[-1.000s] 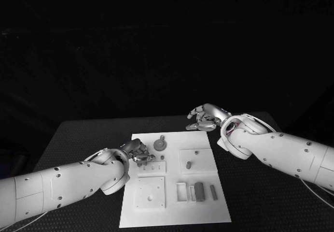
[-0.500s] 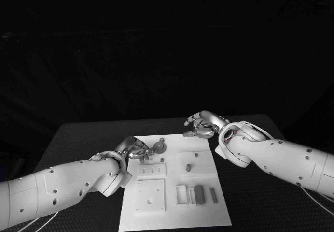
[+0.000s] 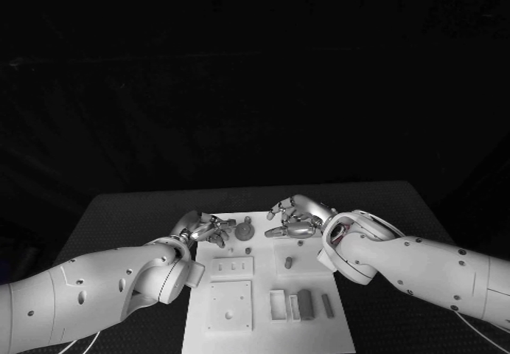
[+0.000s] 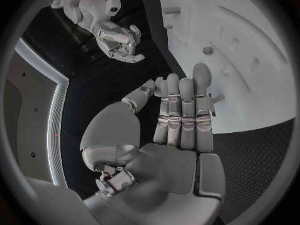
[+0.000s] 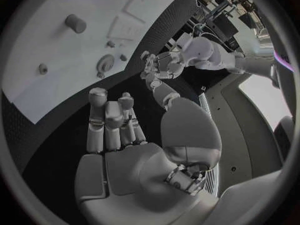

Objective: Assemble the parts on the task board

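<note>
The left hand (image 3: 204, 228), fingers extended side by side and gripping a small part, hovers at the task board's (image 3: 266, 328) far left corner beside the round grey part (image 3: 245, 231); the right hand (image 3: 295, 220), fingers loosely curled and empty, hovers opposite, seemingly poised to grasp it.

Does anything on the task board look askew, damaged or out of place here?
Nothing stands out. The task board lies flat on the table, the parts sit on it but for a small one in the left hand, and the left hand and empty right hand hover above its far end.
</note>
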